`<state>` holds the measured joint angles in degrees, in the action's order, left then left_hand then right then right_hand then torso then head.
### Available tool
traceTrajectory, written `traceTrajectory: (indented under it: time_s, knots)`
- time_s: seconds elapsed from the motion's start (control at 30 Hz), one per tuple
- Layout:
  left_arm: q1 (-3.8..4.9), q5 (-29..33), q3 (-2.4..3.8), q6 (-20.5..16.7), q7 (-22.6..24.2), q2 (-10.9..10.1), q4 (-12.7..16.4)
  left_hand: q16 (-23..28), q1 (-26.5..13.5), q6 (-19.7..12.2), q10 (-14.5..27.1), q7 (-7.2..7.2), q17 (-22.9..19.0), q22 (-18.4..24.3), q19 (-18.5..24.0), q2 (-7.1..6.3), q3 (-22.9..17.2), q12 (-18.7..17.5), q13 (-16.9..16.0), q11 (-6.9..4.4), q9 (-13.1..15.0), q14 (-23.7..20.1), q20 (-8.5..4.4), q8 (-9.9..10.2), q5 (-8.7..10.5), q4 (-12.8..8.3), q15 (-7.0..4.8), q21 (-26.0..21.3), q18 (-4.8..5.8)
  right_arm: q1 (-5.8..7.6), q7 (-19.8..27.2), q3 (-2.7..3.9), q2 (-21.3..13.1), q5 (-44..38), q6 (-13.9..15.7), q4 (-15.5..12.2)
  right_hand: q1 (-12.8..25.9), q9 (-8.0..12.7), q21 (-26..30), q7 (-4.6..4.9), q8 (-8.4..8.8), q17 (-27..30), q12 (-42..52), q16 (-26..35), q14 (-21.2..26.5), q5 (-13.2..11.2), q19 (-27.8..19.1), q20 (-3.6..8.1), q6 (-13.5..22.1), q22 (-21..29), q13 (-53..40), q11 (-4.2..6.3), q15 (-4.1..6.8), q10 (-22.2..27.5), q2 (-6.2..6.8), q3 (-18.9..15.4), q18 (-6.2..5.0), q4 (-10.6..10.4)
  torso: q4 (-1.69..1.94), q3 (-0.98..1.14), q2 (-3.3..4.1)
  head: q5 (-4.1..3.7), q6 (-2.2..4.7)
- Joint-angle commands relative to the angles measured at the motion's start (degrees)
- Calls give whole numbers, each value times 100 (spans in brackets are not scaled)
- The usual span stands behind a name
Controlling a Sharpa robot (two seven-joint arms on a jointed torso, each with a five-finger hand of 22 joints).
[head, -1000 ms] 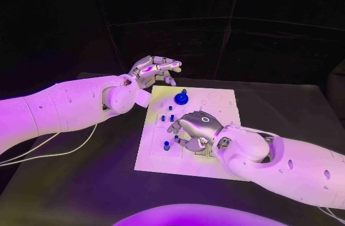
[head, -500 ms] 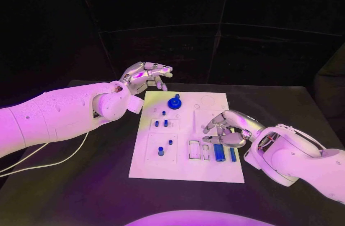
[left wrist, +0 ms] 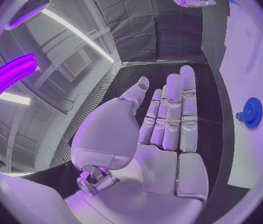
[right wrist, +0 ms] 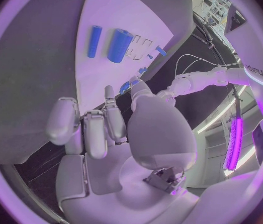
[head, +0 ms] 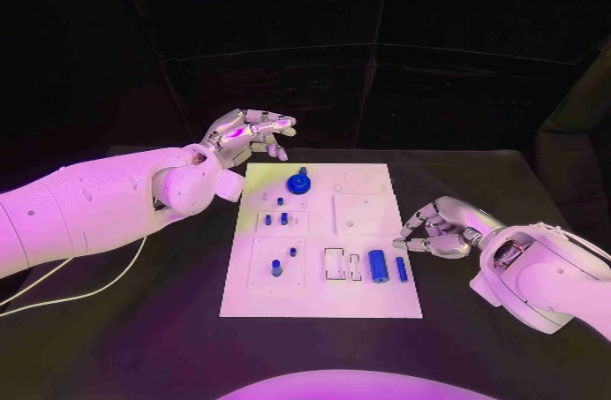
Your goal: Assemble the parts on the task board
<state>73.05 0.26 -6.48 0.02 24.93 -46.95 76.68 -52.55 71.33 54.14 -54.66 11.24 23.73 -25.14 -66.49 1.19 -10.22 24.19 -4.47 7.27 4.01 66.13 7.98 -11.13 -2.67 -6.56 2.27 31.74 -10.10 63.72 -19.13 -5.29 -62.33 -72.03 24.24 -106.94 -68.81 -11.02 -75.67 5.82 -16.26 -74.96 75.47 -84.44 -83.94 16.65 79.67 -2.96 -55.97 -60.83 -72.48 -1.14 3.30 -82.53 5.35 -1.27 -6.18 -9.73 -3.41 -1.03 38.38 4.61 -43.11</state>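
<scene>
The right robot hand (head: 440, 232) hangs over the black bench (head: 166, 329), just past the right edge of the flat white task board (head: 369, 298). Its silver fingers (right wrist: 88, 129) are curled in a little and set apart, and it holds nothing. Closest to this robot hand, on the board, lie two blue parts side by side: a thin blue stick (head: 401, 269) and then a fatter blue tube (head: 378, 266). The right wrist view shows the same thin stick (right wrist: 94, 41) and fat tube (right wrist: 119, 45) lying on the white plate (right wrist: 106, 84), apart from the fingers. A bit further from the right robot hand are small empty-looking white frames (head: 342, 265), and then little blue pegs (head: 278, 270) standing in the board. The left robot hand (head: 248, 131) is up by the far left corner of the board. Its fingers (left wrist: 175, 109) are partly bent and close together, and it holds nothing too. Near this robot hand, on the far end of the board, sits a round blue gear (head: 299, 184) with a knob on top. The left wrist view shows that blue gear (left wrist: 252, 112) on the white board (left wrist: 249, 59), beside the fingers but not touching them.
</scene>
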Motion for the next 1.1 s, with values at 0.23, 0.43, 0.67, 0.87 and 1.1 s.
traceTrajectory:
  time_s: [0.23,0.43,0.67,0.87,1.1]
  knots:
    - [2,-21,0,53,123,-26,23,17,-5,-14,46,9,-7,11,-51,33,44,42,1,-7,-1,-39,-1,-23,-3,9,9,-39,-26,-30,-572,-5,144,-513,-268,39,75,-117,-353,25,-191,-1060,935,-345,-525,-50,229,-29,224,-632,-1128,-16,-47,-455,-203,-447,197,-380,-44,1,-22,4,-44]
    - [-2,-21,0,61,121,-29,14,17,-5,-14,46,9,-7,11,-51,33,44,42,1,-7,-1,-39,-1,-23,-3,9,9,-39,-26,-91,-694,-8,316,-615,-462,98,25,-141,-440,39,-228,-1165,1084,-400,-542,-47,273,-40,289,-786,-1313,-31,-62,-534,-246,-554,222,-448,-52,4,-27,-9,-62]
    - [-11,-21,0,77,121,-21,7,17,-5,-14,46,9,-7,11,-51,33,44,42,1,-7,-1,-39,-1,-23,-3,9,9,-39,-26,-157,-790,-12,501,-717,-717,159,-3,-149,-468,48,-240,-1201,1116,-418,-548,-27,285,-46,322,-834,-1353,-39,-69,-550,-272,-596,229,-471,-36,0,-20,-37,-72]
    - [-17,-21,-1,82,120,-20,-3,17,-5,-14,46,9,-7,11,-51,33,44,42,1,-7,-1,-39,-1,-23,-3,9,9,-39,-26,-208,-863,-15,608,-774,-888,197,4,-158,-486,52,-257,-1225,1130,-430,-552,-54,290,-51,335,-864,-1372,-45,-76,-557,-289,-645,233,-508,-42,-4,-19,-47,-83]
    - [-22,-21,-1,90,111,-14,-10,17,-5,-14,46,9,-7,11,-51,33,44,42,1,-7,-1,-39,-1,-23,-3,9,9,-39,-26,-273,-941,-17,711,-802,-1072,278,14,-173,-491,60,-283,-1211,1094,-425,-547,-164,278,-62,368,-865,-1338,-54,-85,-532,-314,-733,232,-574,-37,-3,-24,-38,-75]
